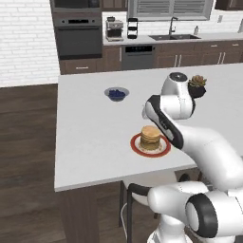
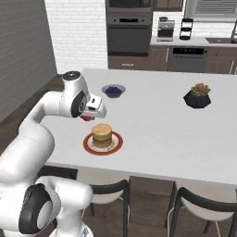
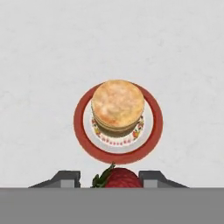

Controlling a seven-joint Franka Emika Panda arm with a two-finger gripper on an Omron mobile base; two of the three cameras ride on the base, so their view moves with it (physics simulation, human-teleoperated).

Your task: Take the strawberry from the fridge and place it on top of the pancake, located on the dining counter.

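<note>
the end effector is pinching the strawberry between its two dark fingertips, one on each side of the red fruit, whose green leaves point toward the left finger in the hand view. from the right base view the strawberry shows as a small red spot under the hand, held in the air above the white counter and not touching it.

the pancake, a short tan stack, sits in the middle of a red-rimmed plate near the front edge of the counter, toward its left end. the held strawberry hangs just beside the plate, off its rim on the side toward the front edge of the counter, higher than the top of the stack.

further back on the counter, toward the left edge, stands a small dark-blue bowl of berries. a dark pot with a reddish-green plant stands well apart from the plate, toward the right of the counter.
</note>
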